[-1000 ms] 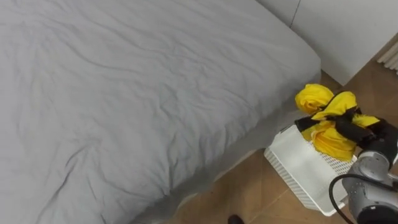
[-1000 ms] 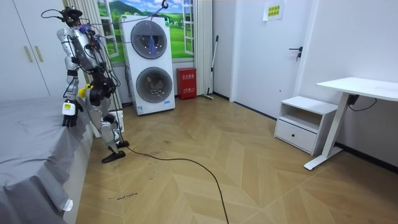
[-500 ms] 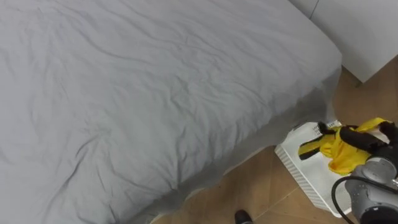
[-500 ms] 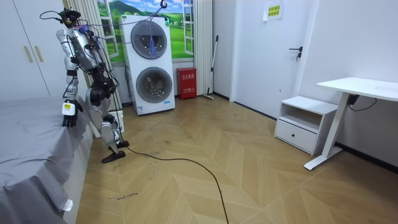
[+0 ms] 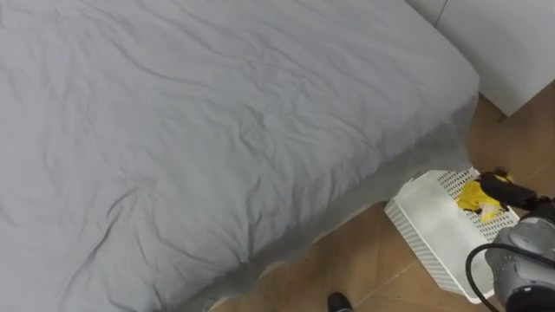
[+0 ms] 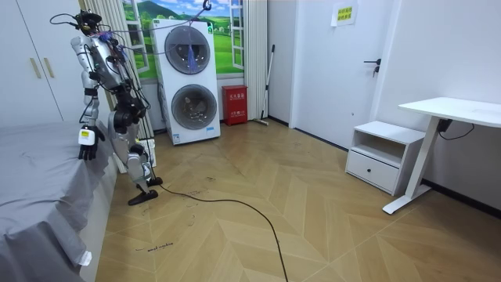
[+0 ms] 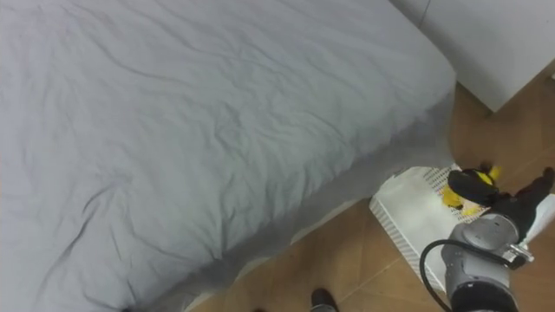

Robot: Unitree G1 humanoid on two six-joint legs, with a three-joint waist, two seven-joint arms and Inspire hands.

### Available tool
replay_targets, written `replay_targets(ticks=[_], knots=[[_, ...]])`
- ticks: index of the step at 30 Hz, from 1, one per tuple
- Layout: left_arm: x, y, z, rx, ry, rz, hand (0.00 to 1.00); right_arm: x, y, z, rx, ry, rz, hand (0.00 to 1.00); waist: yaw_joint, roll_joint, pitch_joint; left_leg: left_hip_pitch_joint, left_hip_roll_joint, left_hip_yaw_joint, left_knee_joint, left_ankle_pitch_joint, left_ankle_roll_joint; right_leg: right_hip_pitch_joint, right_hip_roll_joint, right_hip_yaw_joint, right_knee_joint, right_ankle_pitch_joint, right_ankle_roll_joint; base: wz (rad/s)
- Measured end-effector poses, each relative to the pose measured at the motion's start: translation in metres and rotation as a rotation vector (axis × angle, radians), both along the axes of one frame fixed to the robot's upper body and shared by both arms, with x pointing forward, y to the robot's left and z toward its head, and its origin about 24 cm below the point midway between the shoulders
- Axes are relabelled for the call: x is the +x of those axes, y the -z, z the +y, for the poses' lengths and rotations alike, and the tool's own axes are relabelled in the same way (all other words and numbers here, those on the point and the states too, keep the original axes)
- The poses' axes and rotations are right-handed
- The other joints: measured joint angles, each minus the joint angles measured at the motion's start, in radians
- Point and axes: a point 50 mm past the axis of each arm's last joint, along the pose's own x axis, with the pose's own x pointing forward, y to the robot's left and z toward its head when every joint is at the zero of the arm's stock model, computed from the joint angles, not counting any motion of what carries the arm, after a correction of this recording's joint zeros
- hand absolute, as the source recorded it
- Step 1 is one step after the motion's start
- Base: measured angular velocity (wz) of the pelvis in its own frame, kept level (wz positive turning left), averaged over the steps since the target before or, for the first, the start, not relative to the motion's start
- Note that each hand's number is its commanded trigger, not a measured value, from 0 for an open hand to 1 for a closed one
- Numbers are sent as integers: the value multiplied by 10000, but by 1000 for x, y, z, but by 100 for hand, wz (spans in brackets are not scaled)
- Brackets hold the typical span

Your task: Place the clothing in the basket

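Since one second ago the yellow clothes (image 5: 473,197) have come down: before they were a big bundle held up above the basket (image 5: 429,227), now they sit low inside it and a small yellow part shows over the rim. The right hand (image 5: 507,184) has opened and let go of them.

At the left and in the middle, the bed (image 5: 217,113) with its creased grey sheet takes most of the scene, and its near right corner hangs down to the wooden floor (image 5: 364,260). Just beside this corner, at the right, the white basket stands on the floor, its holed wall touching or almost touching the sheet. The clothes lie at the basket's far right side. The dark fingers of the right hand are open just over the yellow cloth, with yellow showing on both sides of them. Far right, a white wardrobe (image 5: 512,43) stands behind the bed.

In the room view the robot stands upright at the bed's edge. Its left hand (image 6: 87,147) hangs beside the mattress; I cannot tell how its fingers are.
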Motion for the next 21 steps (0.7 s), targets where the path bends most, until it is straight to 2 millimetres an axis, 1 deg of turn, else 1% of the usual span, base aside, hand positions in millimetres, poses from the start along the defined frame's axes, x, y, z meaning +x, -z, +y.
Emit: replay_targets(ticks=[2,5,6,7,10,12,13,15,16,17,18,20,21], knots=[[-2,1,0,2,2,58,0,0,0,0,2,2,-1,0,2,11,-8,11,0,4,4,1,1,8,1,1,8,0,-1,0],[-3,1,0,-96,-123,90,0,1,-1,0,-6,-66,-70,0,7,-11,3,113,-85,53,51,9,11,46,-25,-6,133,-46,-14,-6],[-8,2,0,-194,-274,189,0,1,-2,0,-3,-84,-81,0,-2,-66,42,160,-95,59,53,10,14,81,-38,-6,151,-70,-17,-5],[-8,2,0,-230,-318,188,0,1,-1,0,-1,-83,-80,0,-7,-109,73,182,-98,58,52,10,14,100,-38,-6,160,-79,-16,0],[-7,2,2,-246,-311,161,0,3,-2,1,24,-203,-150,0,-7,-173,70,231,-112,28,52,9,14,108,-71,-18,293,-149,-8,4],[-7,1,4,-276,-270,101,0,2,-1,2,39,-254,-105,0,-30,-271,64,275,-124,-124,57,9,14,185,-124,-151,322,-181,-18,16],[-7,1,5,-280,-297,52,0,2,-1,2,42,-290,-100,0,-26,-301,59,272,-122,-131,67,9,14,192,-124,-165,322,-181,-19,13],[-8,-1,10,-273,-442,-79,0,-3,3,3,54,-375,23,0,-21,-440,-1,283,-106,-201,234,9,14,346,-140,-282,278,-185,-32,12],[-9,-1,11,-257,-486,-113,0,-5,4,3,29,-415,47,0,-22,-498,-8,294,-97,-216,260,9,14,380,-149,-319,275,-192,-42,18],[-9,-3,14,-215,-546,-196,0,-8,6,4,-30,-500,74,0,-76,-612,-8,297,-25,-287,299,7,12,458,-171,-437,236,-198,-52,21],[-9,-3,17,-165,-571,-279,0,-11,8,6,-16,-571,87,0,-72,-706,-38,296,2,-376,331,4,11,536,-172,-523,154,-183,-72,22],[-12,-4,18,-123,-597,-302,0,-17,15,8,155,-571,261,0,-82,-777,-70,420,50,-483,347,0,4,835,-169,-727,-87,-121,-102,21],[-13,-3,18,-135,-601,-279,0,-22,19,9,234,-557,397,0,-55,-826,-68,573,54,-551,326,-7,-6,1040,-170,-770,-169,-118,-102,19]])
